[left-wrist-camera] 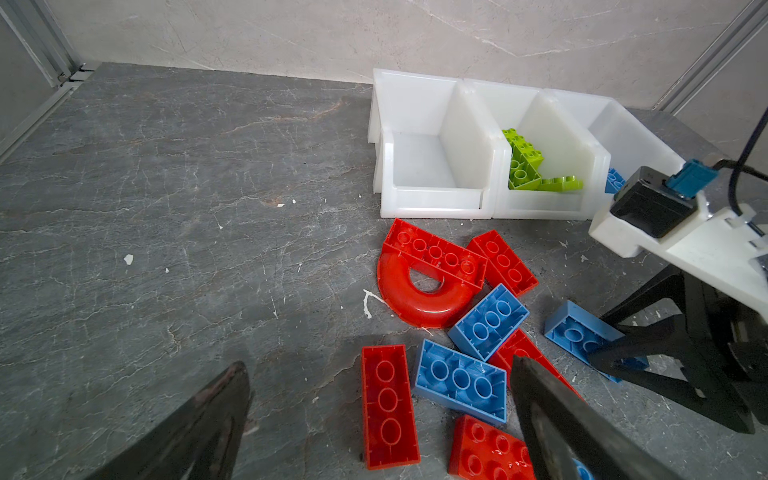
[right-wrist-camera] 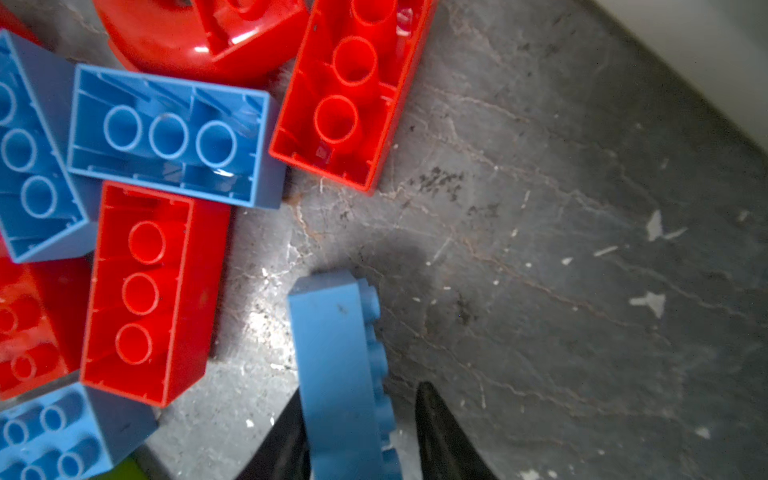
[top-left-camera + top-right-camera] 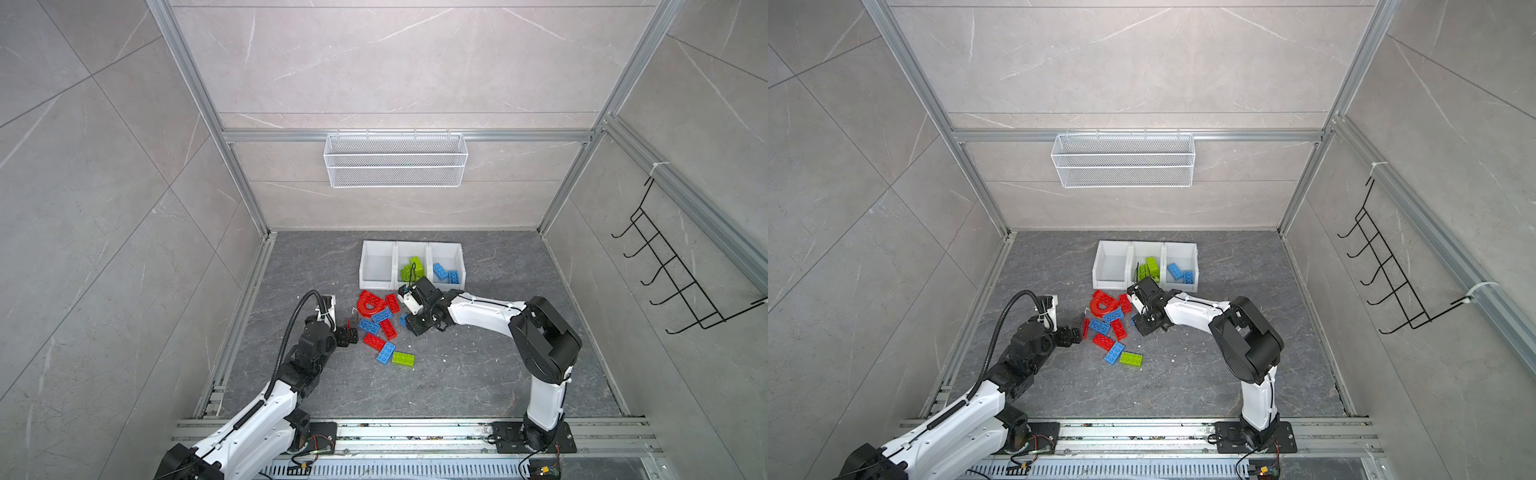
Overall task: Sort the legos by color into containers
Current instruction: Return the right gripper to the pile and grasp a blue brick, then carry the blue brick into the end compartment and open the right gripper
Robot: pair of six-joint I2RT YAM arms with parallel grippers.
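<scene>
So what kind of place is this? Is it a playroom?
Probably a robot test booth, not a playroom. A metal frame holds the tiled walls, two robot arms are mounted on a rail, and legos lie before sorting containers.

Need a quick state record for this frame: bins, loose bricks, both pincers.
left bin: empty
middle bin: green bricks
right bin: blue bricks
pile: red and blue, with red arch, green brick at its near end; on table before bins
left pincer: open, beside pile, holds nothing
right pincer: straddles blue brick lying on its side; gap on one side, no grip yet
</scene>
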